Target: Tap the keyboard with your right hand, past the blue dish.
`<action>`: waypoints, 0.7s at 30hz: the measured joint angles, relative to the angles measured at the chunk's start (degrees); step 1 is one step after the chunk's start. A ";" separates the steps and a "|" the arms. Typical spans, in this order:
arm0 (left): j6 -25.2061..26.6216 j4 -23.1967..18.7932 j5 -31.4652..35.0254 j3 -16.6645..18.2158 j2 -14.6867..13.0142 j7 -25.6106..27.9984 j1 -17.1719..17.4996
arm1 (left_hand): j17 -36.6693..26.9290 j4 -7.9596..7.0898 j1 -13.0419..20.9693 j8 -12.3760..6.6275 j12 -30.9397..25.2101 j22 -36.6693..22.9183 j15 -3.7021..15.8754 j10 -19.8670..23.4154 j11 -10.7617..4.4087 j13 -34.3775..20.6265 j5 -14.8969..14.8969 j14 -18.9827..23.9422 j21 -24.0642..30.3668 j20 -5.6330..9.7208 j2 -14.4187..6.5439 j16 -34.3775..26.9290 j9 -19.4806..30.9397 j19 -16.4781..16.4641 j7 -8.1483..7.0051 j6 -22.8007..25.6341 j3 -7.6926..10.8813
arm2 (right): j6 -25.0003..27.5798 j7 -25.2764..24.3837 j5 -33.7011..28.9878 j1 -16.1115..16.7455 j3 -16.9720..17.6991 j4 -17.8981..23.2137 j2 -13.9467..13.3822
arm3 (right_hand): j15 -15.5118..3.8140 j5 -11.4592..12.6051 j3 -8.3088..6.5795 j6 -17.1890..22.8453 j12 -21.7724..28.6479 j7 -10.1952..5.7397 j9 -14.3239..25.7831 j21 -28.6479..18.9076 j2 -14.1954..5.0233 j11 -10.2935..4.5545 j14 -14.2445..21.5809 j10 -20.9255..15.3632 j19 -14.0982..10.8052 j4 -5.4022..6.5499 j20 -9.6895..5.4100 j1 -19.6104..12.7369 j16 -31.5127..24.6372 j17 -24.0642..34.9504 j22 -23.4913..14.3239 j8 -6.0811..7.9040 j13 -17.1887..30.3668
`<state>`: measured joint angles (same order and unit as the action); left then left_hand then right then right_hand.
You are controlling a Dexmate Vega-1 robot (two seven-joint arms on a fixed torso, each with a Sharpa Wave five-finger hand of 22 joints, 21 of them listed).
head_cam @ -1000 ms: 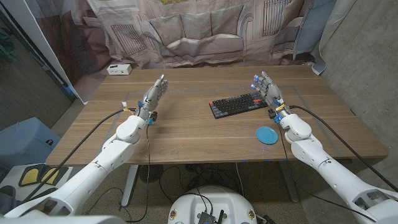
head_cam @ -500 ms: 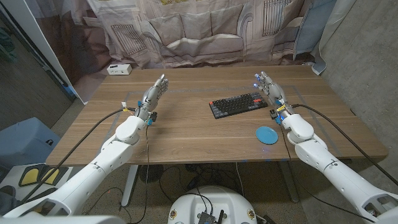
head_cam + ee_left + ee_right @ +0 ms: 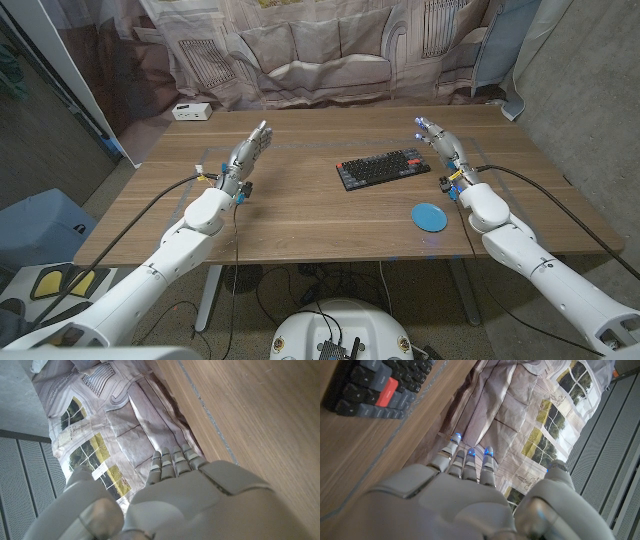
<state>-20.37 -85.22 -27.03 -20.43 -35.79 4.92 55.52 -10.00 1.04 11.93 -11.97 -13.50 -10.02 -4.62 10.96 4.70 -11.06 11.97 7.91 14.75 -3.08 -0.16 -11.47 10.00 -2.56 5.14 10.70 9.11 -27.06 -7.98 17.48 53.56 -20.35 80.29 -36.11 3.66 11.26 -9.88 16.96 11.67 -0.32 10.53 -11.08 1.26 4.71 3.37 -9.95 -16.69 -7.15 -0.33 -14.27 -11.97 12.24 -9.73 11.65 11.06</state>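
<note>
Waiting open-fingered and empty, the left robot hand [image 3: 247, 157] poses no risk. The black rectangular keyboard [image 3: 383, 168] lies mid-counter; the round blue dish [image 3: 429, 216] sits nearer. The right robot hand [image 3: 444, 152] — open, empty, beside the keyboard's right end — could miss sideways or strike too hard.

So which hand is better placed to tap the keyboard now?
Right. The right hand is open just beside the keyboard, beyond the blue dish. The left hand sits well across the table.
</note>
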 measured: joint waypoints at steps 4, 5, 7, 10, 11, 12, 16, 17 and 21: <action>0.02 -0.22 0.02 0.20 -0.12 0.07 0.43 | 0.00 0.00 0.00 0.00 -0.16 0.00 0.22 0.22 0.22 0.00 0.00 0.39 0.00 -0.23 0.00 0.00 0.00 -0.23 -0.12 0.26 0.00 | 0.85 -1.80 -2.27 0.55 0.22 1.12 -1.01 | -0.32 0.00 0.00 -0.58 0.00 -0.04 0.00 0.00 -0.01 -0.22 -0.32 -0.18 0.03 0.00 -0.03 -0.01 0.00 0.00 0.00 -0.25 0.00; 0.00 -0.22 0.02 0.22 -0.11 0.07 0.47 | 0.00 0.00 0.00 0.00 -0.16 0.00 0.22 0.26 0.19 0.00 0.00 0.39 0.00 -0.31 0.00 0.00 0.00 -0.31 -0.12 0.26 0.00 | 1.29 -2.50 -3.23 0.73 0.29 1.47 -1.35 | -0.32 0.00 0.00 -0.83 0.00 -0.21 0.00 0.00 -0.01 -0.43 -0.32 0.03 0.22 0.00 -0.22 -0.01 0.00 0.00 0.00 -0.43 0.00; -0.30 -0.19 0.02 0.23 -0.02 0.08 0.48 | 0.00 0.00 0.00 0.00 -0.16 0.00 -0.02 0.66 0.17 0.00 0.00 0.63 0.00 -0.31 0.00 0.00 0.00 -0.31 -0.12 0.26 0.00 | 1.80 -3.39 -4.36 0.98 0.36 1.97 -1.86 | -0.61 0.00 0.00 -1.02 0.00 -0.40 0.00 0.00 -0.31 -0.95 -0.62 -0.07 0.31 0.00 -0.31 -0.31 0.00 0.01 0.00 -0.47 0.00; -0.54 -0.05 0.06 0.23 0.12 0.05 0.48 | 0.00 0.00 0.00 0.00 -0.16 0.00 -0.09 0.72 0.11 0.00 0.00 0.70 0.00 -0.31 0.00 0.00 0.00 -0.31 0.00 0.38 0.00 | 2.60 -4.76 -6.13 1.31 0.45 2.67 -2.46 | -0.62 0.00 -0.21 -1.63 0.00 -0.40 0.00 0.00 -0.31 -1.26 -0.63 0.24 0.31 -0.21 -0.30 -0.31 0.00 0.01 0.00 -0.65 0.00; -0.69 0.00 0.11 0.23 0.18 0.03 0.48 | 0.00 0.00 0.00 0.00 -0.16 0.01 0.12 0.72 0.11 0.00 0.00 0.92 0.00 -0.31 0.00 0.00 0.00 -0.31 0.08 0.46 0.00 | 2.98 -5.42 -6.97 1.49 0.52 3.02 -2.74 | -0.62 0.00 -0.24 -1.76 0.00 -0.52 0.00 0.00 -0.31 -1.25 -0.63 0.24 0.31 -0.24 -0.30 -0.31 0.00 0.01 0.00 -0.65 0.00; -0.69 0.01 0.11 0.23 0.22 0.03 0.48 | 0.00 0.00 0.00 0.00 -0.16 0.01 0.21 0.72 0.11 0.00 0.00 1.01 0.00 -0.31 0.00 0.00 0.00 -0.31 0.08 0.46 0.00 | 3.24 -5.98 -7.65 1.49 0.52 3.02 -2.74 | -0.62 0.00 -0.24 -1.86 0.00 -0.63 0.00 0.00 -0.31 -1.25 -0.62 0.24 0.31 -0.24 -0.30 -0.31 0.00 0.01 0.00 -0.86 0.00; -0.94 -0.02 0.40 0.23 0.31 0.06 0.51 | 0.00 0.17 0.00 0.00 -0.16 0.01 0.22 0.95 -0.08 0.00 -0.33 1.01 0.00 -0.31 0.00 0.00 -0.01 -0.31 -0.03 0.98 -0.18 | 4.29 -7.95 -10.12 2.15 0.70 4.08 -3.69 | -0.75 0.00 -0.24 -1.95 0.00 -0.71 0.00 0.00 -0.31 -1.25 -0.49 0.24 0.31 -0.24 -0.30 -0.31 0.00 -0.03 0.00 -0.87 0.28; -0.96 -0.03 0.41 0.23 0.31 0.08 0.52 | 0.00 0.17 0.00 0.00 -0.15 0.01 0.21 1.16 0.10 0.00 -0.33 1.01 -0.23 -0.31 0.00 0.00 -0.01 -0.31 -0.03 0.98 -0.18 | 4.33 -8.01 -10.20 2.15 0.70 4.08 -3.69 | -0.87 0.00 -0.24 -1.95 0.00 -0.71 0.00 0.00 -0.31 -1.46 -0.37 0.02 0.31 -0.23 -0.30 -0.31 0.00 -0.17 0.00 -0.86 0.28; -1.00 -0.43 0.62 0.24 0.32 0.50 0.83 | 0.00 0.16 0.00 0.00 -0.15 0.01 0.03 1.24 0.19 0.00 -0.33 1.30 -0.36 -0.31 0.00 0.00 -0.01 -0.31 -0.02 1.60 -0.18 | 5.80 -10.47 -13.17 2.64 0.80 5.00 -4.39 | -1.55 0.31 -0.09 -1.94 0.00 -0.72 0.00 0.00 -0.31 -1.75 -0.30 -0.32 0.22 -0.38 -0.83 -0.31 0.00 -0.27 0.00 -0.86 0.11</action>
<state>-21.38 -85.65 -26.41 -20.19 -35.47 5.42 56.36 -9.99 1.21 11.93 -11.97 -13.65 -10.01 -4.58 12.21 4.90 -11.05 11.65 9.21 14.40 -3.39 -0.16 -11.47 10.00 -2.87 5.11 12.30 8.94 -21.26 -18.46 4.31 56.20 -19.54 85.30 -40.50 2.11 11.57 -9.96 15.01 11.67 -1.03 10.52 -11.08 0.95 2.96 3.07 -10.27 -16.46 -7.53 -1.16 -14.58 -11.97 11.97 -9.73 10.78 11.18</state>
